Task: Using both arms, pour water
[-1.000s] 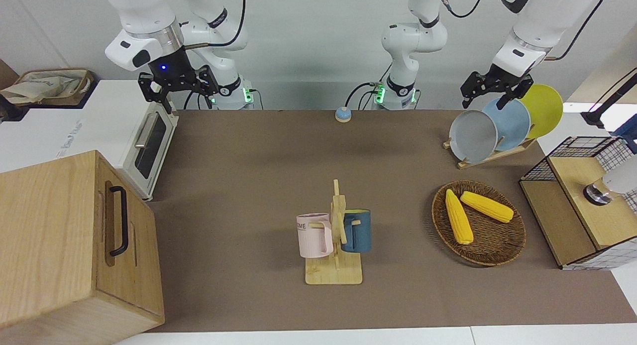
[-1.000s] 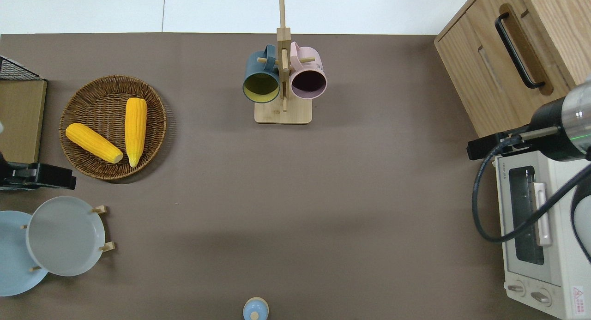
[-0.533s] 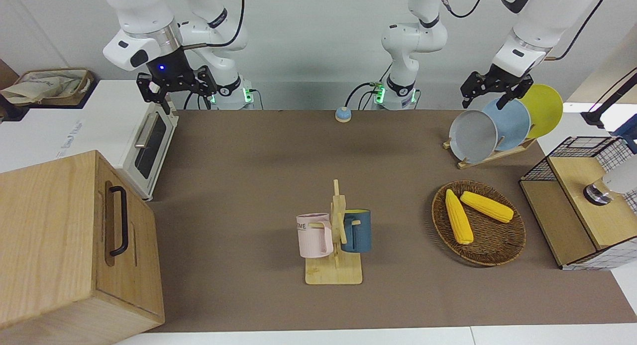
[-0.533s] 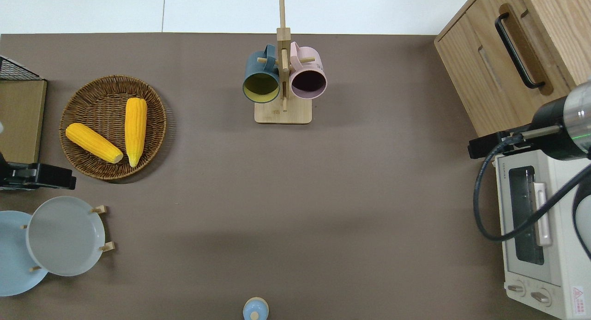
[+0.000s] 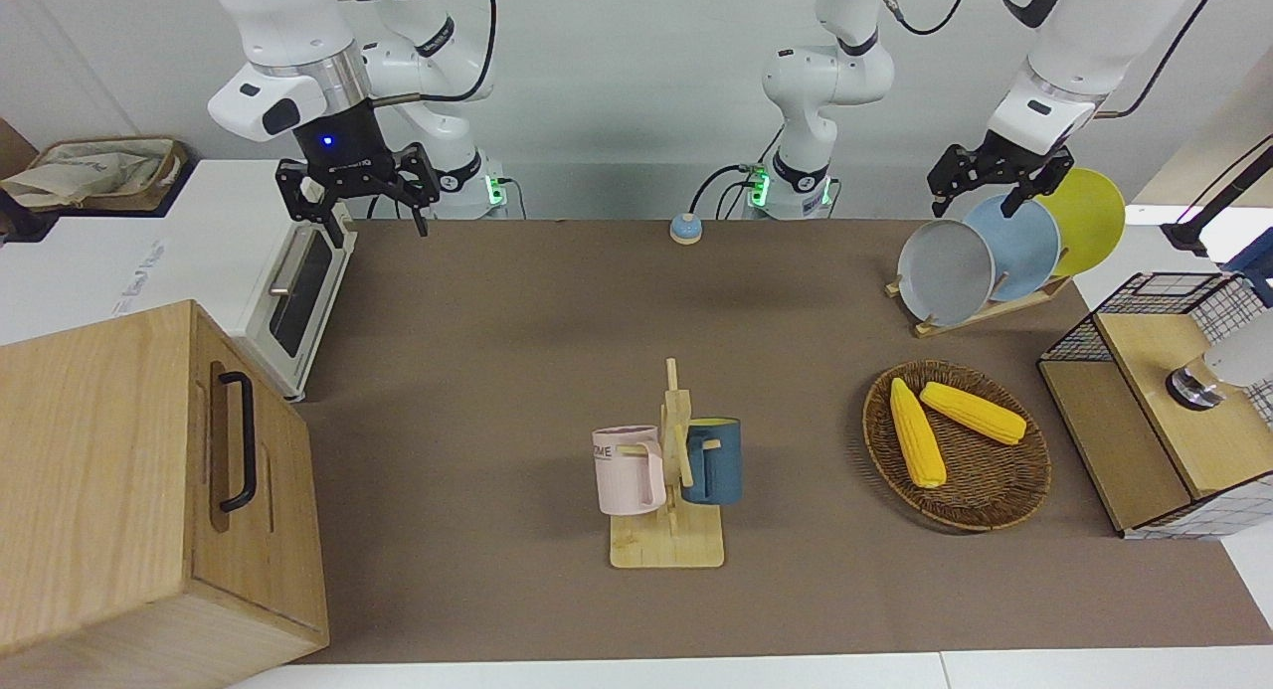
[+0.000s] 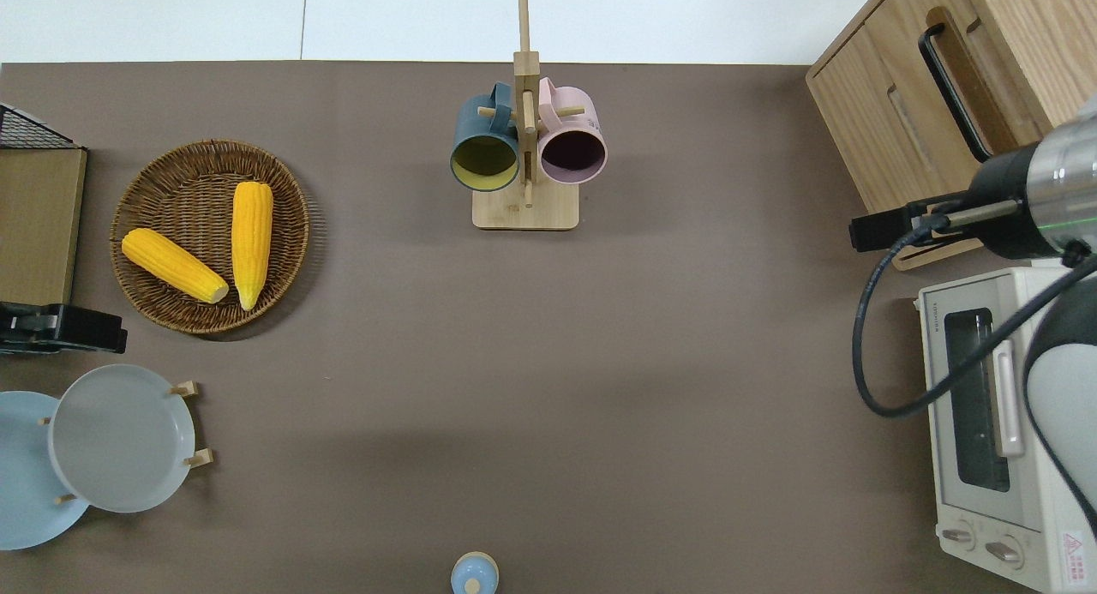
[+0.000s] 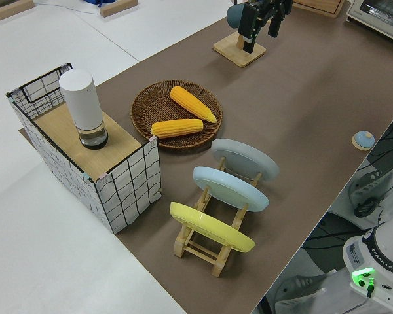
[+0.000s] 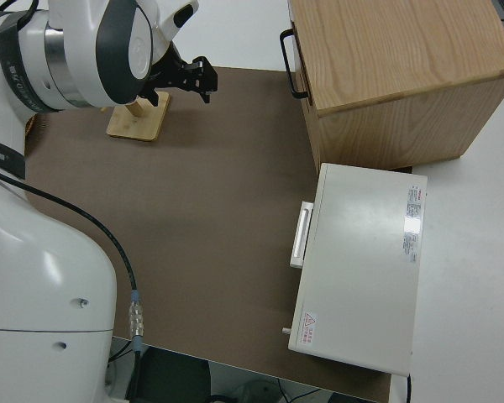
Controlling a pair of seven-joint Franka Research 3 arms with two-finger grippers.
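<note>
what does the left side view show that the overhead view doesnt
Only the left side view shows the yellow plate in the plate rack and the white cylinder on the wire-sided box. Only the overhead view shows the pink mug. Both show the basket with two corn cobs, the grey plate and the bell.

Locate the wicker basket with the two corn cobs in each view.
Front view: wicker basket, lower part, toward the left arm's end.
Overhead view: upper part near the view's left edge.
Left side view: centre, upper half.
Right side view: not in it.
Shared landmark: the plate rack beside it, nearer the robots.
</note>
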